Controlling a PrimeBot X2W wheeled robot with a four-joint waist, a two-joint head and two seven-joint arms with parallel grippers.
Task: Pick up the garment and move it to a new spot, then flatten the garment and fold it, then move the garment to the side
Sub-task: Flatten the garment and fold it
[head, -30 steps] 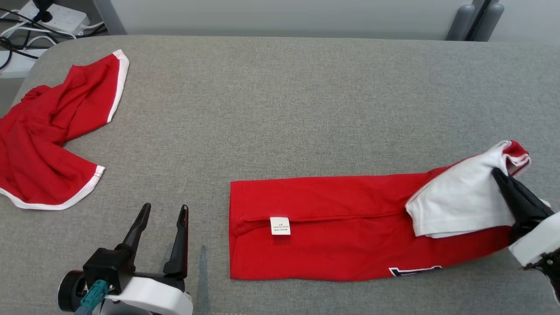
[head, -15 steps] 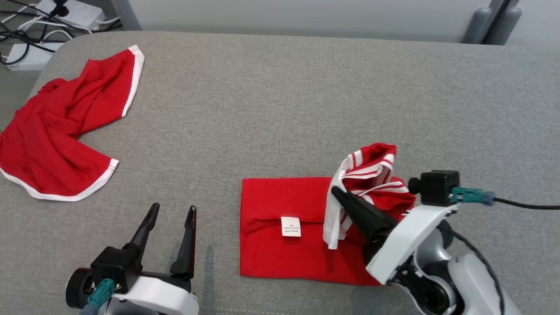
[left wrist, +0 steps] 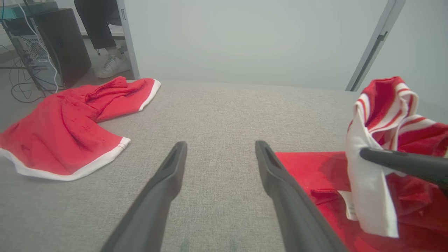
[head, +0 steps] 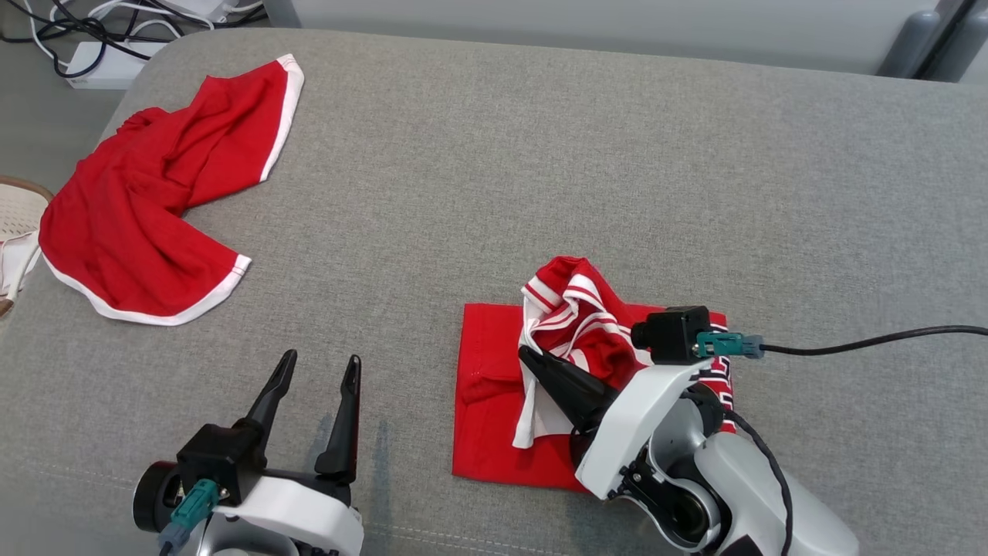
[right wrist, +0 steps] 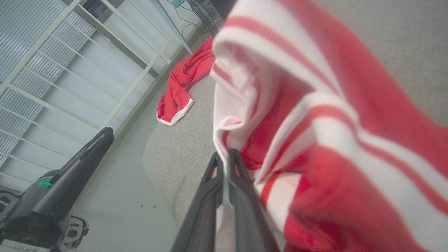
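Fingers of right arm (head: 563,382) tight on bunched garment (head: 494,432); left fingers (head: 345,417) apart.

Red garments with white trim: 2. One part-folded jersey (head: 494,440) by the near edge of the grey padded tabletop (head: 540,154); one crumpled garment (head: 131,224) at its far left corner.
Grippers: 2. The left gripper (head: 321,357) and the right gripper (head: 531,355); two dark fingers (head: 272,390) each, four in all.
Padded tabletops: 1.
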